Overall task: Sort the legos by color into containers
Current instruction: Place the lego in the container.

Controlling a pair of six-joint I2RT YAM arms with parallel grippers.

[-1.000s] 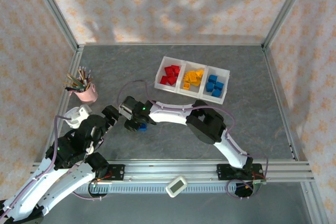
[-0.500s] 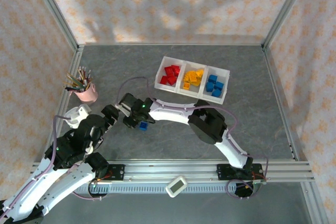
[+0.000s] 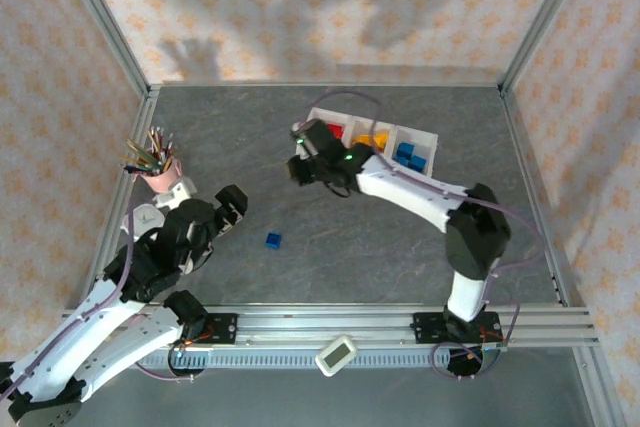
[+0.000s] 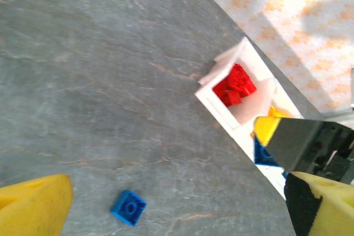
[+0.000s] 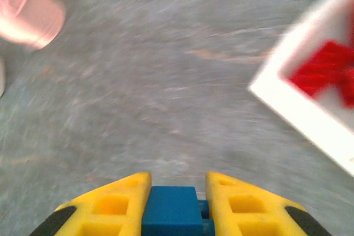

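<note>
The right gripper (image 3: 299, 169) is clamped on a blue brick (image 5: 171, 211), which sits between its two yellow fingers (image 5: 119, 205). It is just beside the left end of the white tray (image 3: 432, 137), on the near side. That wrist view is blurred, but it is held clear of the table (image 3: 380, 247). The tray stands near the back of the table, with red bricks (image 4: 235, 84) in its left compartment, yellow bricks (image 3: 372, 139) in the middle one and blue ones (image 3: 407, 155) in the right. The left gripper (image 3: 235, 202) has its fingers wide apart and holds nothing. A second blue brick (image 3: 273, 240) lies flat on the table near it, well apart from the tray. A pink cup (image 3: 162, 179) of pencils stands at the left.
</note>
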